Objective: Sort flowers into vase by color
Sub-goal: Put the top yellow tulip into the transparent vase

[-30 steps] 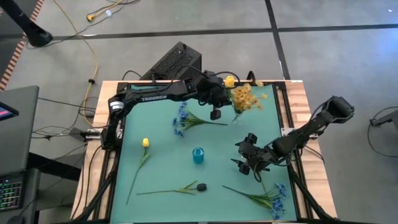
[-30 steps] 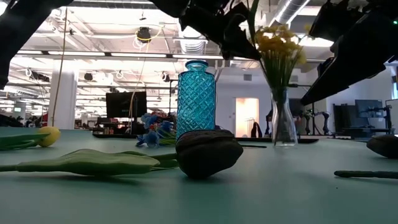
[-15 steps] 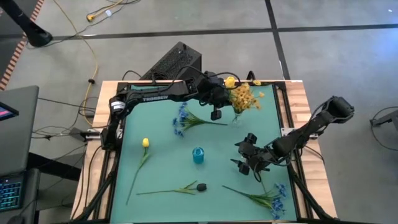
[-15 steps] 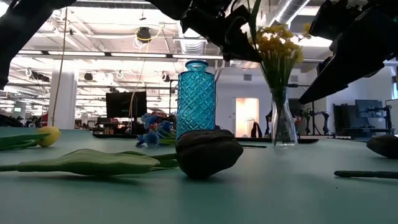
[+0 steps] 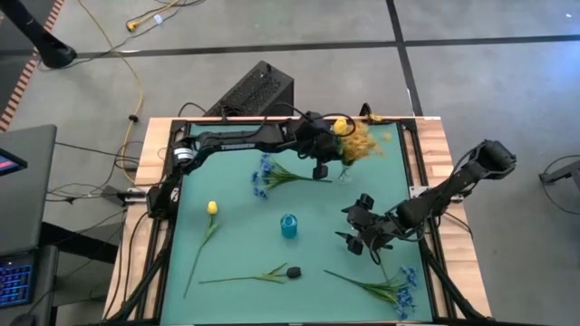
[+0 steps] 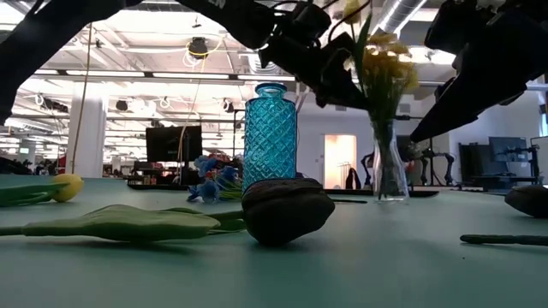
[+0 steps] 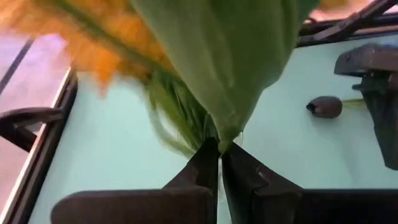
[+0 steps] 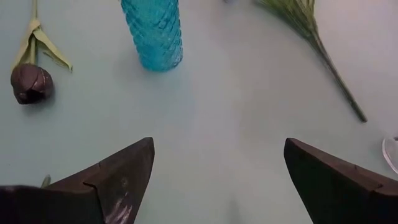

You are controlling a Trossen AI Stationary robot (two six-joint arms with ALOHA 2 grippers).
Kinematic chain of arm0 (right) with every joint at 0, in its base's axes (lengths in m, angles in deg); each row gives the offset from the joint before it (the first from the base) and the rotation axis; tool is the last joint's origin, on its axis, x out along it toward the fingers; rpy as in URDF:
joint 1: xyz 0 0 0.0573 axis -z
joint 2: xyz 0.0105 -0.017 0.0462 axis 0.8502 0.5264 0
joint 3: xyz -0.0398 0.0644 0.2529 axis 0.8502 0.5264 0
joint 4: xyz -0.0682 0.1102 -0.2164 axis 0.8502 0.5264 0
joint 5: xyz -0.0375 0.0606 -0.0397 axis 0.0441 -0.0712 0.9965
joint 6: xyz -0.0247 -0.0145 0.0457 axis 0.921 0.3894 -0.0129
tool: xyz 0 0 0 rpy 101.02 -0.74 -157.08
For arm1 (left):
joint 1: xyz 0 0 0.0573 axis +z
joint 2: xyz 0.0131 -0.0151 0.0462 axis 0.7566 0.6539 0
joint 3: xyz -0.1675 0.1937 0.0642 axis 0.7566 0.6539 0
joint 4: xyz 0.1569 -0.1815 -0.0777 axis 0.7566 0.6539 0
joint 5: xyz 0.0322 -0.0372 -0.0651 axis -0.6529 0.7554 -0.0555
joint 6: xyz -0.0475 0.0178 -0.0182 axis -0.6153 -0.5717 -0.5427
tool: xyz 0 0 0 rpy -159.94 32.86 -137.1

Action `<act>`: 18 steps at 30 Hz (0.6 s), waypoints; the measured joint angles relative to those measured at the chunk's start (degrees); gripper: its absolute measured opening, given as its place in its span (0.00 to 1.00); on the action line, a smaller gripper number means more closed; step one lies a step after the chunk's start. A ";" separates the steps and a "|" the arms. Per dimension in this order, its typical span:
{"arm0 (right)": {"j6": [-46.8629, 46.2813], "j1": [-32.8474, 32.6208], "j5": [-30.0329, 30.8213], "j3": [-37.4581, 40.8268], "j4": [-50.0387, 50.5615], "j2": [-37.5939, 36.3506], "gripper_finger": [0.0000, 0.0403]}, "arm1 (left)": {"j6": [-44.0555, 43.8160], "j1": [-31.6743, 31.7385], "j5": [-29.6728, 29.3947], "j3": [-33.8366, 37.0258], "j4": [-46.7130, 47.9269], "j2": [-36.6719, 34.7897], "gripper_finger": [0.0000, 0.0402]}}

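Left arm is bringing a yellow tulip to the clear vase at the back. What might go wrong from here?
The left gripper pinches the yellow tulip by its thin green stalk, so it may twist or slip. The narrow clear glass vase already holds a top-heavy spray of small yellow blooms; a nudge might tip it. The open right gripper waits farther forward.

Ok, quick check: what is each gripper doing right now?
Left gripper: shut on a yellow tulip stem, above the clear vase.
Right gripper: open, empty, above the mat.
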State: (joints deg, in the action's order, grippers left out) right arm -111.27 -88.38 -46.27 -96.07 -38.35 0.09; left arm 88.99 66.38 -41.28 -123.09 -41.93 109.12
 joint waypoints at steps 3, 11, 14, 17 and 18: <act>0.00 0.30 -0.18 0.00 0.11 0.02 0.95 | -0.09 -0.16 0.20 -0.09 -1.53 0.82 0.00; 0.00 0.30 -0.37 0.00 0.10 0.02 0.95 | 0.04 -0.36 0.22 -0.02 -1.19 1.73 0.01; 0.01 0.30 -0.40 0.00 0.13 0.02 0.95 | 0.35 -0.36 -0.03 -0.02 -0.91 1.66 0.06; 0.02 0.30 -0.40 0.00 0.17 0.02 0.95 | 1.33 -0.34 -0.07 -0.02 -0.86 1.36 0.17; 0.03 0.30 -0.40 0.00 0.15 0.02 0.95 | 1.85 -0.34 -0.07 -0.02 -0.56 1.00 0.21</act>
State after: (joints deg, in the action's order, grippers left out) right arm -111.23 -88.08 -46.67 -96.07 -38.19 0.11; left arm 90.85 66.05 -41.35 -123.11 -42.49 110.12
